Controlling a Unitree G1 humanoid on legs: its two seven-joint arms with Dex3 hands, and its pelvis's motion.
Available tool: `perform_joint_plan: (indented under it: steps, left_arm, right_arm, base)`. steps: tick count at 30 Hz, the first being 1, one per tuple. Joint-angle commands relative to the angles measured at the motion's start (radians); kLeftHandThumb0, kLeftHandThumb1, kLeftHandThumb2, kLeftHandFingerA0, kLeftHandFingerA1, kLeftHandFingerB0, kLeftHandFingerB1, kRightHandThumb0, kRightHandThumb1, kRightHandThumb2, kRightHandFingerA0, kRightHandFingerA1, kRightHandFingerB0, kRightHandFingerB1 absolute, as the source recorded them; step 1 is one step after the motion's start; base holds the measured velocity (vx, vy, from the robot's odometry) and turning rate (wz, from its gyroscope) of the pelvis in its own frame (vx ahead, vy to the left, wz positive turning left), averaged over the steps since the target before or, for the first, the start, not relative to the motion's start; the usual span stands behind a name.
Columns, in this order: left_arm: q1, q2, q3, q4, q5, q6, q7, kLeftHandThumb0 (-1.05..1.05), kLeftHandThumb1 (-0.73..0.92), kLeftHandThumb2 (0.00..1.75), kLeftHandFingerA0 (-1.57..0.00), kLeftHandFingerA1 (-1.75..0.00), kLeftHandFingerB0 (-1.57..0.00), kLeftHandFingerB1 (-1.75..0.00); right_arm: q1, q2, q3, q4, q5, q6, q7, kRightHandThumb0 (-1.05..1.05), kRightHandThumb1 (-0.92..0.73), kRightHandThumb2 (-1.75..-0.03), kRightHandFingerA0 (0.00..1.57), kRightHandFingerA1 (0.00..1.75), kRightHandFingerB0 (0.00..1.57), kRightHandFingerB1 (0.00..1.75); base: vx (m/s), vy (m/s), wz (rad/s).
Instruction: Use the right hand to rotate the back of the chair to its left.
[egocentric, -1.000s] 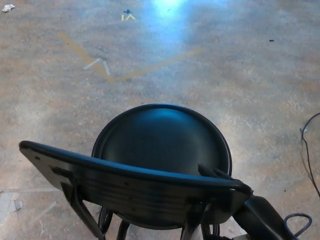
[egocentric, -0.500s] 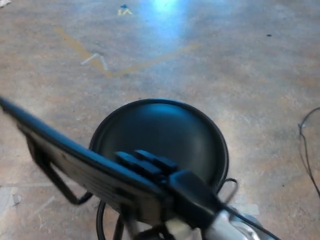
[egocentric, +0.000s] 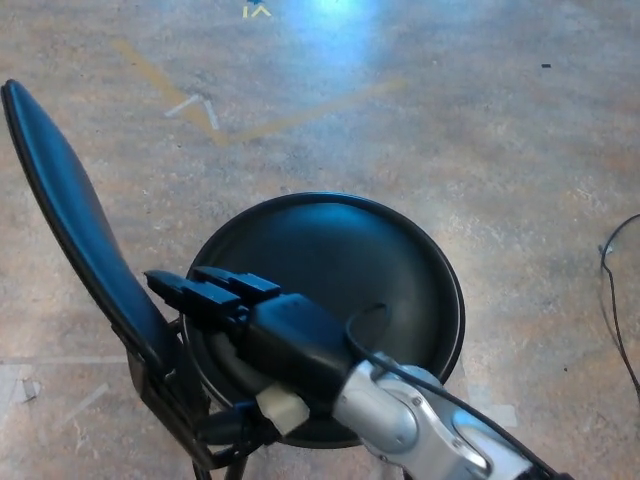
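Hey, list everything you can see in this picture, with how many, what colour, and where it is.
Chair: one, black, round seat at centre, low in the picture.
Chair back: one, black, at the seat's left side, seen nearly edge-on.
Floor: brownish grey, glossy, bright glare at top centre.
Tape marks: a few, yellowish and white, upper left of the floor.
Cable: one, dark, at the right edge.
Right hand: one, black, fingers straight and pointing left over the seat's left part, tips beside the chair back; whether they touch it is unclear.
Right forearm: silver and black, entering from bottom right.
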Motion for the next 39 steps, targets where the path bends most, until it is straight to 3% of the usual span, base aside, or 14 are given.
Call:
perform_joint_plan:
  steps: [1,7,8,11,12,19,20,22,28,30,31,32,33,39]
  left_arm:
    - [0.009,-0.003,0.004,0.005,-0.006,-0.006,-0.004,-0.58,0.81,0.64,-0.51,-0.49,-0.38,-0.38]
    - [0.009,-0.004,0.004,0.005,-0.004,0.0,0.001,-0.58,0.81,0.64,-0.5,-0.47,-0.36,-0.37]
    - [0.011,-0.005,0.001,0.004,-0.002,-0.007,-0.003,-0.58,0.82,0.64,-0.5,-0.5,-0.37,-0.38]
    - [0.017,-0.007,0.001,0.004,-0.002,-0.01,0.004,-0.59,0.81,0.64,-0.52,-0.49,-0.39,-0.38]
    - [0.017,-0.007,0.001,0.004,-0.002,-0.01,0.003,-0.58,0.81,0.64,-0.53,-0.48,-0.4,-0.38]
    - [0.018,-0.011,-0.002,0.005,0.002,-0.014,0.0,-0.59,0.82,0.64,-0.53,-0.49,-0.39,-0.38]
    - [0.018,-0.011,-0.002,0.005,0.002,-0.012,-0.002,-0.6,0.82,0.64,-0.53,-0.49,-0.38,-0.38]
    - [0.012,-0.012,0.001,0.005,-0.002,-0.01,-0.001,-0.62,0.66,0.99,-0.46,-0.6,-0.32,-0.52]
    - [0.01,-0.013,0.002,0.004,-0.003,-0.01,-0.001,-0.6,0.81,0.64,-0.52,-0.49,-0.38,-0.38]
    - [0.01,-0.015,0.003,0.003,-0.003,-0.015,0.007,-0.59,0.8,0.64,-0.53,-0.49,-0.39,-0.38]
    - [0.009,-0.014,-0.002,0.004,0.002,-0.01,0.006,-0.59,0.82,0.64,-0.53,-0.48,-0.38,-0.37]
    - [0.009,-0.014,-0.002,0.005,0.003,-0.008,0.005,-0.58,0.82,0.64,-0.52,-0.48,-0.38,-0.38]
    - [0.012,-0.014,0.001,0.005,-0.001,-0.011,0.002,-0.56,0.82,0.64,-0.53,-0.49,-0.39,-0.39]
    - [0.012,-0.02,0.018,0.003,-0.019,-0.011,0.002,-0.58,0.63,0.97,-0.49,-0.63,-0.35,-0.53]
  right_arm:
    - [-0.052,0.033,-0.001,0.078,0.007,0.012,-0.011,-1.03,-0.65,-1.05,0.0,0.06,0.0,0.0]
    - [-0.058,0.041,-0.003,0.103,0.012,0.019,-0.002,-1.02,-0.8,-0.65,0.0,0.0,0.0,0.0]
    - [-0.055,0.04,-0.003,0.113,0.011,0.015,-0.01,-1.04,-0.65,-1.05,0.0,0.05,0.0,0.0]
    - [-0.041,0.035,-0.002,0.12,0.008,0.007,-0.025,-1.04,-0.65,-1.05,0.0,0.06,0.0,0.0]
    - [-0.031,0.027,-0.006,0.12,0.011,0.001,-0.03,-1.02,-0.81,-0.64,0.0,0.0,0.0,0.0]
    - [0.058,-0.028,-0.048,0.072,0.049,-0.016,-0.024,-1.0,-0.79,-0.64,0.0,0.0,0.0,0.0]
    - [0.087,-0.055,-0.061,0.038,0.055,-0.016,-0.02,-1.01,-0.62,-0.97,0.0,0.0,0.0,0.0]
    - [0.108,-0.083,-0.077,0.017,0.061,-0.04,-0.029,-1.04,-0.77,-0.68,0.0,0.0,0.0,0.0]
    - [0.241,-0.225,-0.206,-0.106,0.106,-0.095,-0.067,-1.01,-0.66,-1.05,0.0,0.04,0.0,0.0]
    - [0.293,-0.272,-0.258,-0.142,0.129,-0.116,-0.079,-0.97,-0.81,-0.65,0.0,0.0,0.0,0.0]
    - [0.316,-0.296,-0.285,-0.139,0.146,-0.147,-0.088,-1.04,-0.68,-1.08,0.0,0.03,0.0,0.0]
    - [0.333,-0.319,-0.303,-0.138,0.143,-0.167,-0.104,-0.97,-0.83,-0.65,0.0,0.0,0.0,0.0]
    - [0.386,-0.36,-0.347,-0.126,0.143,-0.191,-0.142,-1.0,-0.66,-1.06,0.0,0.04,0.0,0.0]
    - [0.518,-0.427,-0.481,0.026,0.208,-0.316,-0.219,-0.99,-0.71,-1.1,0.0,0.04,0.0,0.03]
  base:
    - [0.0,0.0,0.0]
    - [0.0,0.0,0.0]
    - [0.0,0.0,0.0]
    - [0.0,0.0,0.0]
    - [0.0,0.0,0.0]
    - [0.0,0.0,0.0]
    - [0.0,0.0,0.0]
    - [0.0,0.0,0.0]
    - [0.0,0.0,0.0]
    - [0.0,0.0,0.0]
    - [0.0,0.0,0.0]
    - [0.0,0.0,0.0]
    - [0.0,0.0,0.0]
    - [0.0,0.0,0.0]
